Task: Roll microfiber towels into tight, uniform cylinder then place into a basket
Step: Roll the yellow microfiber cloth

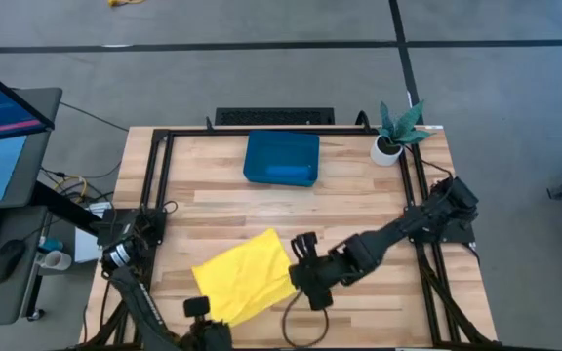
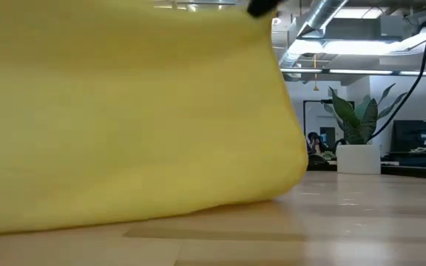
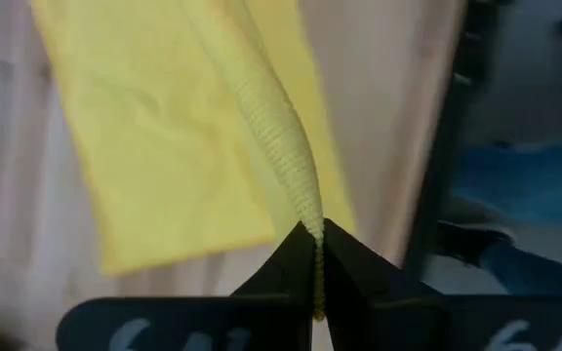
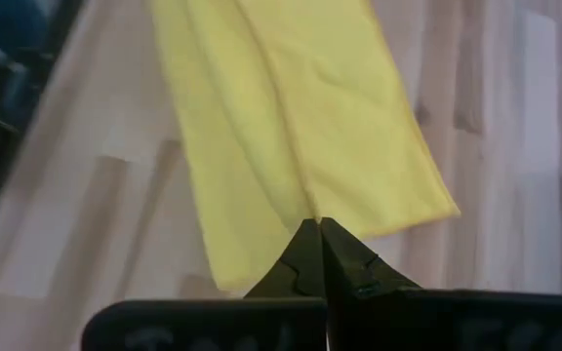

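Note:
The yellow microfiber towel (image 1: pixel 242 278) is held up between both grippers at the near middle of the table. In the low view the yellow towel (image 2: pixel 124 111) fills most of the picture. My left gripper (image 1: pixel 201 310) is shut on its near corner, and my right gripper (image 1: pixel 303 276) is shut on its right side. The basket (image 1: pixel 281 146), a dark teal tray, stands at the far middle of the table with a lighter blue shape (image 1: pixel 286 175) lying inside it. My left gripper pinches a raised ridge of the yellow towel (image 3: pixel 305 210) between its two shut fingers, slanting down from the near side. The cloth runs away from the fingers and spreads out below them. My right gripper pinches the towel at a crease by its edge (image 4: pixel 312 210) between its two shut fingers, slanting down from the right. The cloth hangs and fans out below the fingers, and its lower part (image 2: pixel 198 207) reaches the table.
A small white pot with a green plant (image 1: pixel 391 141) stands at the far right corner. Black frame rails (image 1: pixel 154 175) run along the table's left, far and right edges. Bare wood lies between the towel and the basket.

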You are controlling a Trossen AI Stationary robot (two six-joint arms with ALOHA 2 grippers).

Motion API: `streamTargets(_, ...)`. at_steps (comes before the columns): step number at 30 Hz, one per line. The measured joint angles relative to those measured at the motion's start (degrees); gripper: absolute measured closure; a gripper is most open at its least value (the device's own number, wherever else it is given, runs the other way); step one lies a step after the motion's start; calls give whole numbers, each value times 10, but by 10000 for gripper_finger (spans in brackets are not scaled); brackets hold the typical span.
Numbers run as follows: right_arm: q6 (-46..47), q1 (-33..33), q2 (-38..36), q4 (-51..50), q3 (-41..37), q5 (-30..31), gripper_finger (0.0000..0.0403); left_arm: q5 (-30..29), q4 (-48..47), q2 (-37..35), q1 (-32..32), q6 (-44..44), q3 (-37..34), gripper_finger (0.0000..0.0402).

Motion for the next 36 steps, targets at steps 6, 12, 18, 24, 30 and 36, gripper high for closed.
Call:
streamTargets(6, 4, -33, 0, 3, -40, -4, 401, -13, 0, 0, 35, 31, -68, 401)
streamTargets(12, -4, -51, 0, 25, -62, -20, 401, -13, 2, -17, 48, 26, -136, 401)
streamTargets(18, -26, -67, 0, 35, -65, -32, 401, -16, 3, -85, 41, -29, -215, 401)
streamTargets(24, -59, -90, 0, 74, -65, -57, 401, 6, 53, -149, 35, -81, -295, 401)
streamTargets(30, -76, -129, 13, 94, -66, -79, 401, 46, 131, -180, 44, -131, -383, 401)
streamTargets(36, -86, -161, 36, 94, -67, -96, 401, 54, 140, -181, 70, -132, -423, 401)
